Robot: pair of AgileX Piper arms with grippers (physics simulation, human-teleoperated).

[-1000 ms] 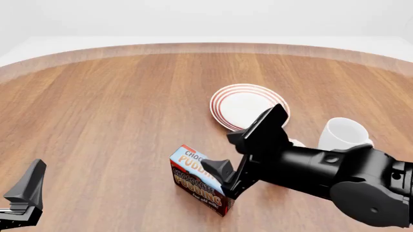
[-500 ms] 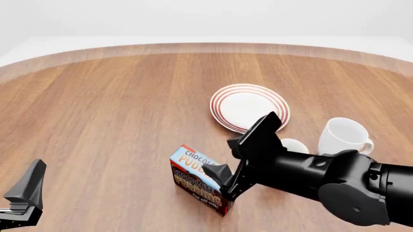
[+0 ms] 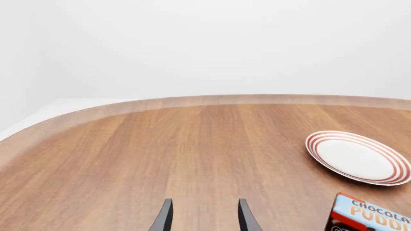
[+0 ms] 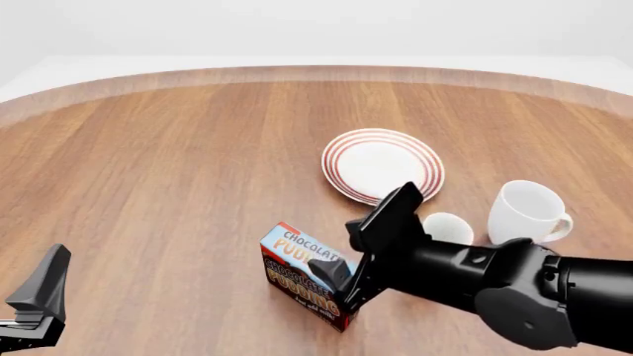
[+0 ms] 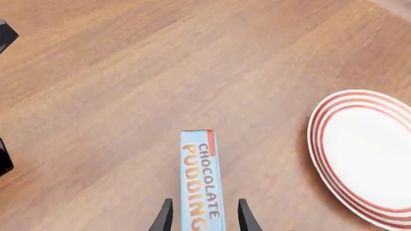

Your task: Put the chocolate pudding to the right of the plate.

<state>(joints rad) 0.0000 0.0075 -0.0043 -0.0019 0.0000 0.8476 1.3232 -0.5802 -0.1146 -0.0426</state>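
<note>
Chocolate pudding (image 5: 200, 185) upright between the open right pincer's (image 5: 201, 222) two fingers, ungripped.

The right arm (image 4: 514, 293) is glossy black all over, built of rounded, barrel-like segments with soft highlights. A boxy black block joins it to the right gripper (image 4: 342, 278), whose flat fingers (image 5: 165, 219) taper to narrow tips. The left gripper (image 4: 35, 300) is matte dark grey to black, with a wedge-shaped angular finger and thin tapered fingertips (image 3: 163, 219). No cables, screws or markings show.
</note>
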